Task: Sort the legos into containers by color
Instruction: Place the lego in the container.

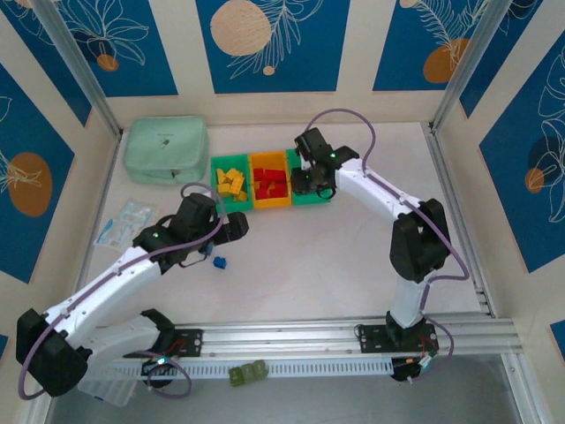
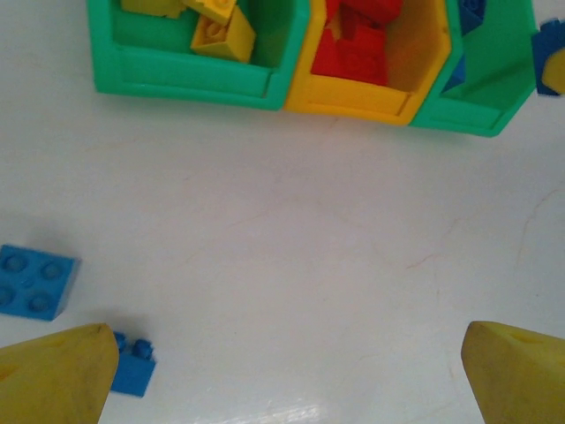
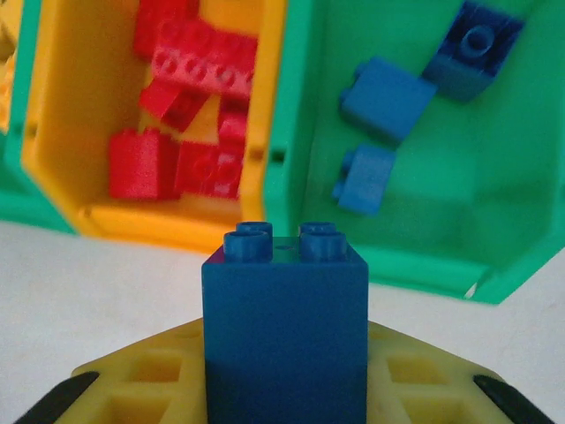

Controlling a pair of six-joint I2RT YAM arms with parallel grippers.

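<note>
At the blue-filled green bin (image 3: 512,194), right pincer (image 1: 313,184) gripping blue brick (image 3: 282,336), left pincer (image 2: 287,371) wide, pouch (image 1: 166,148) nearby

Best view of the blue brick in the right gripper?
Right wrist: the blue brick is close, studs visible. Top external: the right gripper covers it. Left wrist: blue bit at frame edge, maybe it.

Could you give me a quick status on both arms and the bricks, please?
Left gripper open, two loose blue bricks beside it. Right gripper shut on blue brick at right green bin. Nothing blocking.
</note>
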